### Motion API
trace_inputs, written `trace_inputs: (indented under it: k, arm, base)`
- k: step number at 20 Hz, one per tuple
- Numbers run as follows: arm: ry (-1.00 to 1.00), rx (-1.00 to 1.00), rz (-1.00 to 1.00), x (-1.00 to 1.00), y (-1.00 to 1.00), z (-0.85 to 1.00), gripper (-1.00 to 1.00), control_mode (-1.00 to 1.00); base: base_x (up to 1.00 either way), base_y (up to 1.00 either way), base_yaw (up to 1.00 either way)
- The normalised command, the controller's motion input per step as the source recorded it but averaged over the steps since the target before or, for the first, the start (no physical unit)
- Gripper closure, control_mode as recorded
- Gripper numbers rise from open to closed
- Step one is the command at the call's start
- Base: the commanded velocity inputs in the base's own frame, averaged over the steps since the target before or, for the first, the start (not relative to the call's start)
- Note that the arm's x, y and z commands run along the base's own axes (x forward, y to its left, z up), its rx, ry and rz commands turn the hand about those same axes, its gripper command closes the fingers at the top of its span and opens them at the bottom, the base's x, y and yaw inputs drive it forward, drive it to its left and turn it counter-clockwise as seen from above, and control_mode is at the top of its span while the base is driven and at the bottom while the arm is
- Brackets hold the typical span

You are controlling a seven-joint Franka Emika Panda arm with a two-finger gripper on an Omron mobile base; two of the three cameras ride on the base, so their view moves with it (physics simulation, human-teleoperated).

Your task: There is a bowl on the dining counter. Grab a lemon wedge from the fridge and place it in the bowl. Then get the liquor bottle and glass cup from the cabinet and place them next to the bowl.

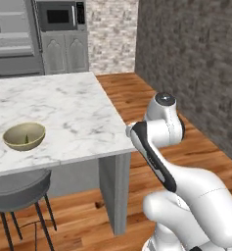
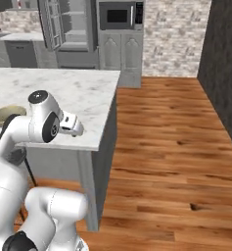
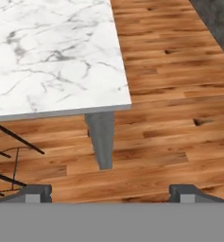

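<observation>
Your arm is folded up close above its base, elbow raised high. Your pincer (image 3: 111,193) points downward, jaws spread wide apart, holding nothing.

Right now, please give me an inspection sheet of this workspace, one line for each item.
Surface: dining counter, white marble top, mostly bare.
Job's things: bowl upright on the counter near its front edge, a small greenish piece inside; fridge behind, a door open.
Clutter: stool under the counter edge.
Hand: hand open, holding nothing, over the wooden floor beside the counter corner.
Cables: nothing seen.
Surroundings: microwave, dark brick wall.
</observation>
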Motion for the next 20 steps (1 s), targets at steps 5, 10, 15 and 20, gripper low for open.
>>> trace_inputs:
  k: [5, 10, 15, 20]
  arm:
    - [0.00, 0.00, 0.00, 0.00, 0.00, 0.00, -1.00, 1.00]
    - [0.00, 0.00, 0.00, 0.00, 0.00, 0.00, -1.00, 1.00]
    - [0.00, 0.00, 0.00, 0.00, 0.00, 0.00, -1.00, 1.00]
    - [0.00, 0.00, 0.00, 0.00, 0.00, 0.00, -1.00, 1.00]
  base:
    - [0.00, -1.00, -0.07]
    - [0.18, -0.99, -0.07]
    - [0.67, -0.83, -0.01]
    - [0.88, -0.56, 0.00]
